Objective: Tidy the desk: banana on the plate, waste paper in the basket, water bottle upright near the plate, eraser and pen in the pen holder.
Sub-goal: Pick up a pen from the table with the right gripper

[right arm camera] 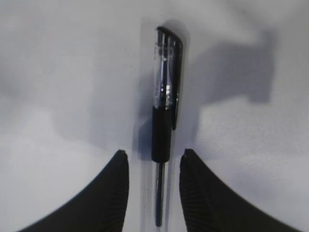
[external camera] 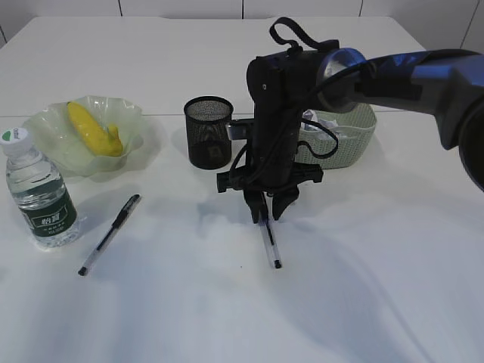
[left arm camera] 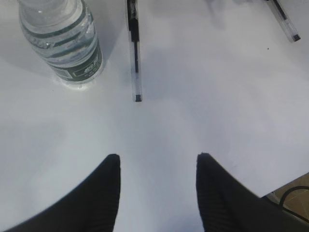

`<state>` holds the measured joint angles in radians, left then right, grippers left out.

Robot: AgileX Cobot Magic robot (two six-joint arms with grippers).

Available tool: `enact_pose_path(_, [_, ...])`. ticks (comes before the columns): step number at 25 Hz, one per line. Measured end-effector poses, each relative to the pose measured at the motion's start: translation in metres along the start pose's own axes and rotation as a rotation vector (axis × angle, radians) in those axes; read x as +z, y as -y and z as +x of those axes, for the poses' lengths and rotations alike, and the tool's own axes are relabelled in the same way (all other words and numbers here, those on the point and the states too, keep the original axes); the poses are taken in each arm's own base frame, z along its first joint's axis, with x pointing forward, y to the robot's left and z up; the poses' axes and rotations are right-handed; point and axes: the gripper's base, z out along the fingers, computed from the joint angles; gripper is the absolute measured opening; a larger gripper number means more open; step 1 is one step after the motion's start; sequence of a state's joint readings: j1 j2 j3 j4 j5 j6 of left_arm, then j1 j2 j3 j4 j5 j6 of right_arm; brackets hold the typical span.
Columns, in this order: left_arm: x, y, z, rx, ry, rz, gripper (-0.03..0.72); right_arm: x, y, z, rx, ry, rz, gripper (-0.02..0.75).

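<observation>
**A:** The right gripper (external camera: 266, 212), center frame, is down over a pen (right arm camera: 163, 121) lying on the table. How would you grab it?

**B:** Keep the barrel centered and squeeze near the cap end so it doesn't roll. Its fingers (right arm camera: 113, 188) are partly open, straddling it; can't tell if they're touching.

**A:** And the left gripper (left arm camera: 157, 166)?

**B:** Half open, empty, hovering above bare table. The second pen (left arm camera: 133, 48) is in its view's upper left.
</observation>
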<state>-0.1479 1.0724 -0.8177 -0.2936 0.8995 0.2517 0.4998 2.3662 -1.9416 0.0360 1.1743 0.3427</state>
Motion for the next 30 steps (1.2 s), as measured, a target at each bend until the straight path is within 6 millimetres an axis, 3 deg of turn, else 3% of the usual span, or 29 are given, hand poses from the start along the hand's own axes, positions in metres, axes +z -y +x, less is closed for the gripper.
enact_pose_path(30, [0.0000,0.0000,0.0000,0.000,0.000,0.000,0.363,0.0057,0.0005,-0.0021,0.014,0.011,0.007,0.272])
